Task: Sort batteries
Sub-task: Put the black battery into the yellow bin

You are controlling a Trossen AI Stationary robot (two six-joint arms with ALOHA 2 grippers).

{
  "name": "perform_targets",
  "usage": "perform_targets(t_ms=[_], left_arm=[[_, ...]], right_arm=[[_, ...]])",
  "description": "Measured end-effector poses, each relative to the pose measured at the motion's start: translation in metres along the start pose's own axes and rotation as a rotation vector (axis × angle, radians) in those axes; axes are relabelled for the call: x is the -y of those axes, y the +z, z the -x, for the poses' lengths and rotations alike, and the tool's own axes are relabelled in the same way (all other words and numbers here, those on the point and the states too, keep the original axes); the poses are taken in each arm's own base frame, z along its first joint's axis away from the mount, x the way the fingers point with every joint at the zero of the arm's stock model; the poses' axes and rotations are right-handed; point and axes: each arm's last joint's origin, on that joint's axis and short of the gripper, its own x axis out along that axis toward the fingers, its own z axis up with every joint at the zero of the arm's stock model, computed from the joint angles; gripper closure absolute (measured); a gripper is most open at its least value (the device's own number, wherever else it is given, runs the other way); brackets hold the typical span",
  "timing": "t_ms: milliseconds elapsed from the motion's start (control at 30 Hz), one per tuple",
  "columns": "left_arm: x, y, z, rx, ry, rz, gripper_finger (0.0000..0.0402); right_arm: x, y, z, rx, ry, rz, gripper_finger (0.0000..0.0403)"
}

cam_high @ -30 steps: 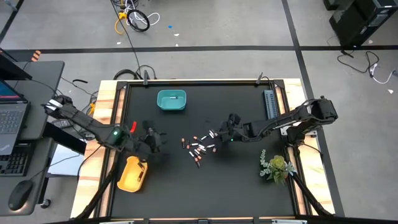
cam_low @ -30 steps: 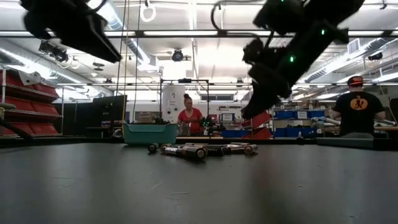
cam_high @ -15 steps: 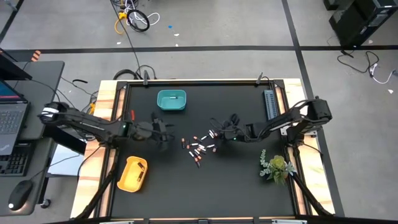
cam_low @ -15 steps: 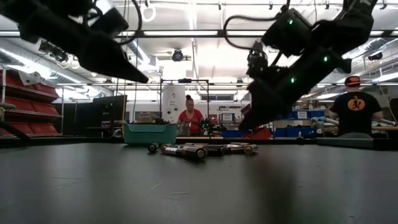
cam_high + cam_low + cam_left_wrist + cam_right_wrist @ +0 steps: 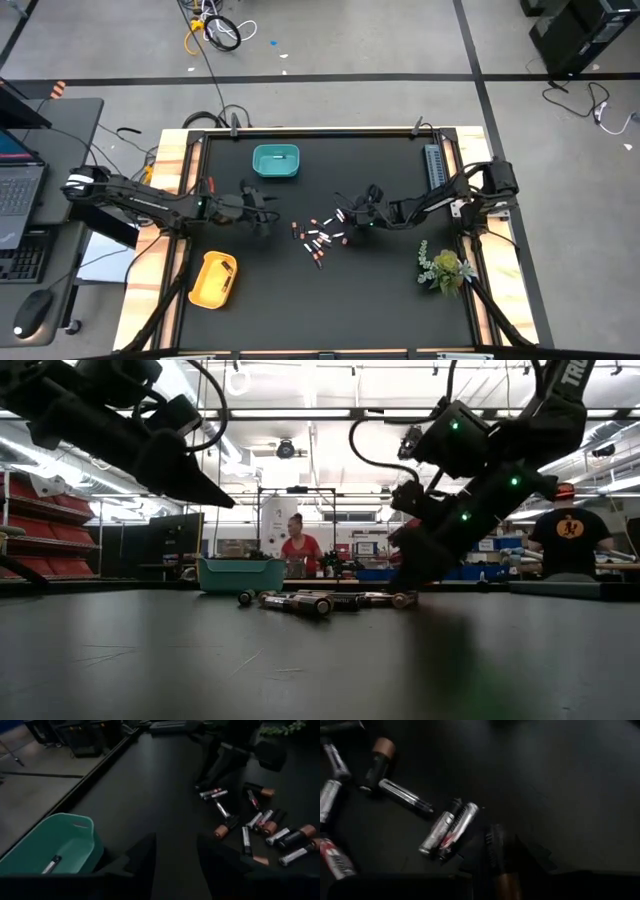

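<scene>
Several batteries point(image 5: 318, 238) point(image 5: 320, 601) point(image 5: 260, 827) point(image 5: 445, 832), silver and dark with copper ends, lie loose in a pile at the table's middle. My left gripper point(image 5: 265, 218) point(image 5: 175, 842) hovers open between the pile and the teal bin point(image 5: 256, 162) point(image 5: 75, 825), with nothing between its fingers. One silver battery point(image 5: 51, 864) lies in the teal bin. My right gripper point(image 5: 350, 213) point(image 5: 405, 570) hangs low at the pile's far right edge. A dark, copper-ended battery point(image 5: 506, 882) shows right under it; whether it touches that battery I cannot tell.
A yellow bin point(image 5: 205, 285) stands near the table's left front. A grey ribbed strip point(image 5: 433, 168) lies along the right edge, and a small plant point(image 5: 445, 268) stands at the right front. Two people point(image 5: 300, 545) point(image 5: 575, 530) are in the room behind.
My left gripper has swung from above the yellow bin toward the table's far edge and middle, sinking and rolling a little, and now points at the pile. My right gripper has sunk toward the batteries. The batteries have kept still.
</scene>
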Motion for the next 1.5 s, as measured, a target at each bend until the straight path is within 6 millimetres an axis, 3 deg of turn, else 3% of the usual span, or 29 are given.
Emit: perform_targets(t_ms=[333, 567, 833, 1167, 1500], left_arm=[[-0.007, 0.009, 0.012, 0.057, 0.038, 0.028, 0.0245], [-0.013, 0.017, 0.024, 0.115, 0.036, 0.053, 0.0245], [-0.015, 0.02, 0.03, 0.137, 0.037, 0.044, 0.0245], [-0.015, 0.017, 0.03, 0.115, 0.002, 0.123, 0.0245], [-0.007, 0.018, 0.033, 0.118, -0.08, 0.158, 0.0245]], right_arm=[[0.012, 0.001, -0.005, -0.051, 0.018, -0.034, 0.0316], [0.015, -0.002, -0.004, -0.096, -0.014, -0.01, 0.0374], [0.015, 0.001, -0.002, -0.064, -0.013, -0.001, 0.0374], [0.017, 0.032, 0.033, 0.085, 0.054, -0.053, 0.0374], [0.007, 0.08, 0.084, 0.426, 0.419, -0.254, 0.0374]])
